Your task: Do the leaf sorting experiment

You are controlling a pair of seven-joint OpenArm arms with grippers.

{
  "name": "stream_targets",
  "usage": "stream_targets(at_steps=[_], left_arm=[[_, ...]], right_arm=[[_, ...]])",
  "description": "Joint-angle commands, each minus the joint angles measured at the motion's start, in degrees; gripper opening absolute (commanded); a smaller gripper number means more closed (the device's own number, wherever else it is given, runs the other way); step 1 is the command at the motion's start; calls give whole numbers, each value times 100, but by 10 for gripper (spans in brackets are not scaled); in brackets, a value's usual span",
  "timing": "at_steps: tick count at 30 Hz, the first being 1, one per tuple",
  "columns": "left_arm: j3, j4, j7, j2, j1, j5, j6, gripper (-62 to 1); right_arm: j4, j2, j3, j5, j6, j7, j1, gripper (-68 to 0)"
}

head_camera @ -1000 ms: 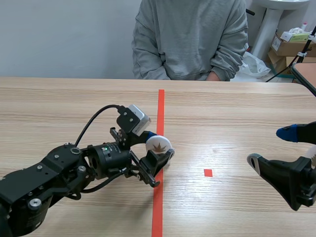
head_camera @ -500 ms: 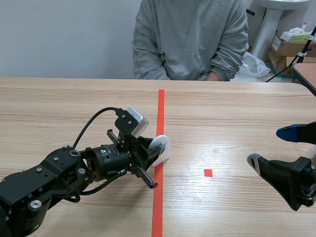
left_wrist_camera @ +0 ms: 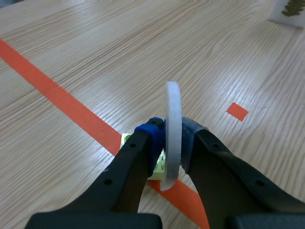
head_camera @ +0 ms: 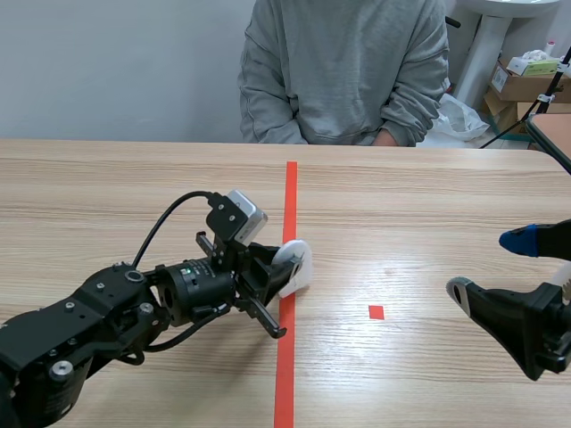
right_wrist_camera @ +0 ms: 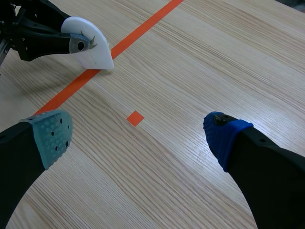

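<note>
Evidently the jaws of the left gripper (head_camera: 284,275) have closed over the last second: the white leaf disc (left_wrist_camera: 172,126) showed its orange-brown leaf print to the scene camera then, while now that view catches only a blank white side and the rim. The arm itself has hardly shifted, and the change over the last half second is slight. The jaws are clamped on the disc, blue pad (left_wrist_camera: 150,130) on one flat face and the other finger on the opposite face, so its thin axis runs straight across from jaw to jaw. Its broad plane stands on edge, close to upright with a small lean, and runs forward in line with the fingers, the rim facing back toward the wrist. The disc's lower edge pokes out beneath the fingertips, low over the red tape line (head_camera: 286,366); whether it touches the table (head_camera: 428,205) I cannot tell. My reading is that the closing of the jaws is a grasp to pick the piece up, and the sort is not finished, since the disc is still held on the dividing line instead of lying to one side. The right gripper (right_wrist_camera: 138,139) hangs well apart from the disc, jaws spread wide and holding nothing, the small red square (right_wrist_camera: 135,118) just ahead of them.
</note>
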Motion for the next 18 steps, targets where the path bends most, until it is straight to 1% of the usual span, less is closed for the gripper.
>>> stream_targets(at_steps=[1,5,10,15,18], left_arm=[[-50,286,-90,15,33,-44,-20,-556],[-162,656,74,2,227,-44,-63,-556],[-518,1187,232,-85,570,-50,-63,-556],[-1016,1742,466,-378,986,-404,-63,-556],[-1456,2076,581,-608,1272,-623,-57,-556]], right_arm=[[90,59,-15,66,66,72,20,-115],[90,59,-15,66,66,72,20,-115],[90,59,-15,66,66,70,20,-115],[90,59,-15,66,66,72,20,-115],[90,59,-15,66,66,72,20,-115]])
